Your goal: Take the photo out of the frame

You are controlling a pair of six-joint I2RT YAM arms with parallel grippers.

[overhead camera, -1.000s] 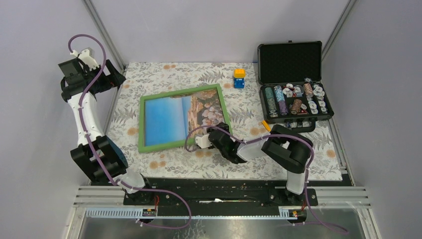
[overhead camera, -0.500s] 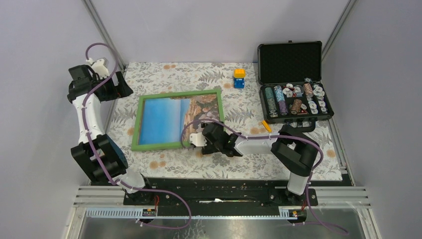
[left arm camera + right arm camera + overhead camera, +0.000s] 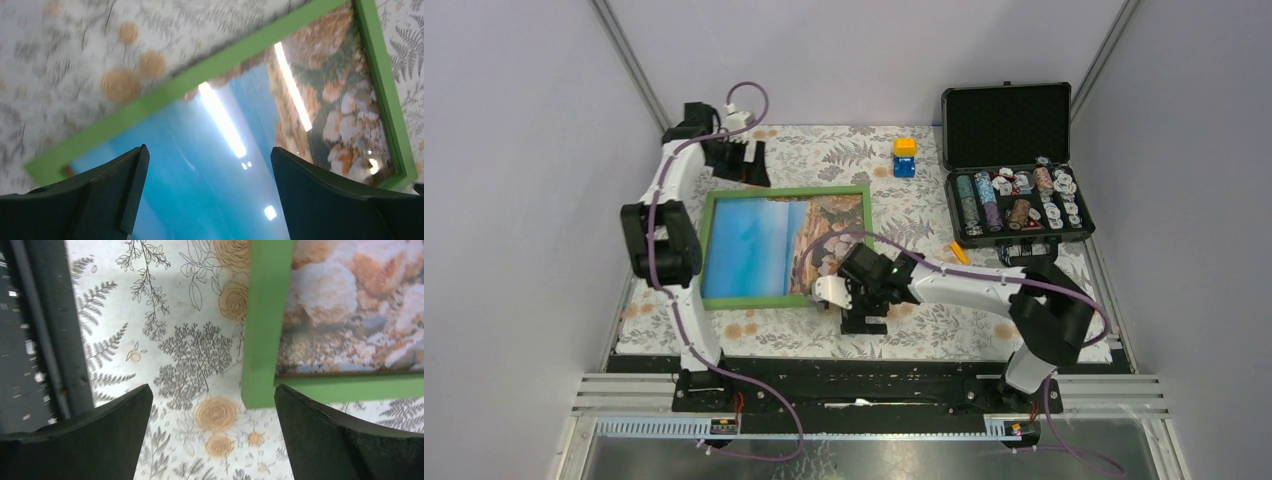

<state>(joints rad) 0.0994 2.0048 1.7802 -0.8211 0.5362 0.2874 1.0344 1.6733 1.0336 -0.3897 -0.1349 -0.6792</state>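
Observation:
The frame [image 3: 857, 240] lies flat on the floral cloth, green front up, with the photo [image 3: 764, 245] of blue sea and tan rocks inside it. My left gripper [image 3: 740, 165] hovers open over the frame's far left corner. In the left wrist view its dark fingers [image 3: 100, 195] spread wide above the blue of the photo [image 3: 210, 145], and the green frame [image 3: 200, 75] runs across above. My right gripper [image 3: 862, 312] is open just off the frame's near right corner. The right wrist view has that corner of the frame [image 3: 262, 340] and the rocky photo [image 3: 350, 305] ahead of the open gripper [image 3: 212, 440].
An open black case [image 3: 1014, 120] of poker chips stands at the right. A yellow and blue block [image 3: 905, 157] sits behind the frame, and a small yellow piece [image 3: 960, 252] lies by the case. The black base rail [image 3: 45, 330] runs close to the right gripper.
The left arm swung in from the far left to the frame's far left corner. The right gripper opened and drew back off the near right corner. The frame turned squarer to the table.

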